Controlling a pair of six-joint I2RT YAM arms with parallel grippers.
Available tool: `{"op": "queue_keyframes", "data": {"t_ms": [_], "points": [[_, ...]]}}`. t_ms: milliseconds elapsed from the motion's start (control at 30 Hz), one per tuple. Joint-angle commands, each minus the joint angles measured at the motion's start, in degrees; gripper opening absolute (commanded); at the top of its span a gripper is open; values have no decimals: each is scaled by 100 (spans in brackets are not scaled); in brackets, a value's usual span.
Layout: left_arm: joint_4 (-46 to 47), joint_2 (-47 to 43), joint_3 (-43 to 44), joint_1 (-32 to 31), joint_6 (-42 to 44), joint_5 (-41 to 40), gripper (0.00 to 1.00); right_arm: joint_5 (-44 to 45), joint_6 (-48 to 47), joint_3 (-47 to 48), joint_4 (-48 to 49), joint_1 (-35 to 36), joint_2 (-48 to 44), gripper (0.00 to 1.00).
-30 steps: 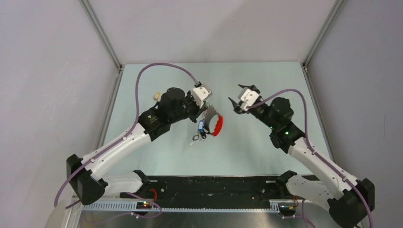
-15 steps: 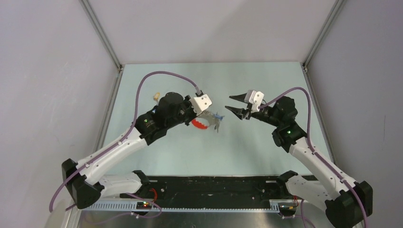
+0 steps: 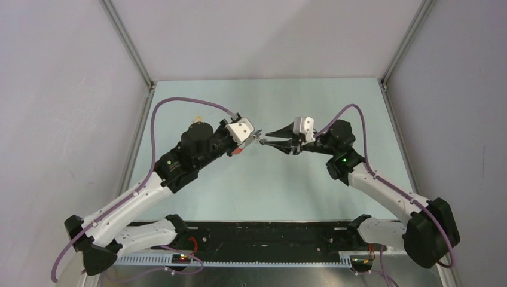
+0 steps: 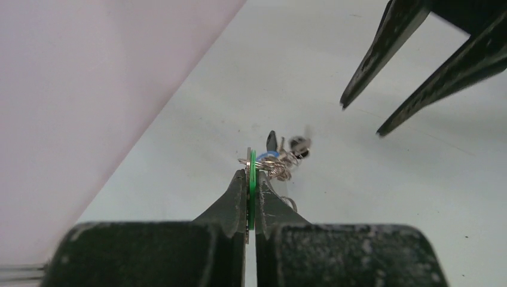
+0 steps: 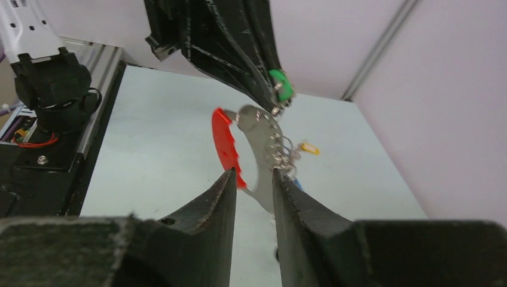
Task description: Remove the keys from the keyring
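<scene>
L gripper was clamped fully shut on the green tag of one key, pads edge-on to the plastic. The rest of the keys sat bunched just past its tips. The keyring hung off that one tag, its red band twd the near side, held in the air over mid-table.

R gripper was part open, jaws still short of the hanging keys. Nothing in hand. Neither finger touched metal yet; L wrist view showed its tips apart from the key bunch.

Risks, as I judged them:
- L hold was on thin plastic only. A hard tug from R could slip the tag out and drop the whole bunch.
- Ring hung loose, so it could swing or twist as R's jaws met it, giving a skewed pinch or a miss.
- Keys were tangled close together, so R might snag a wrong one.
- Both sets of fingertips were v. near each other, so overshoot could knock them together.

Room: plenty of bare table near side and to R. L wall lay close beside L arm, so little swing that way. A yellow-tan tag lay on the table beyond the ring, well apart.
</scene>
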Motion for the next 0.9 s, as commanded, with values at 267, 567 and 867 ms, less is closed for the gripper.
{"op": "queue_keyframes", "data": {"t_ms": [267,567,867], "points": [[784,-400,-188,-27,-280,786,0,219,390,-7,2084,548,824,28],[927,-514,-289,-31,-301,1090,0,234,649,41,2553,586,1073,27],[968,-535,-323,-32,-303,1127,0,206,847,71,2774,593,1176,16]]}}
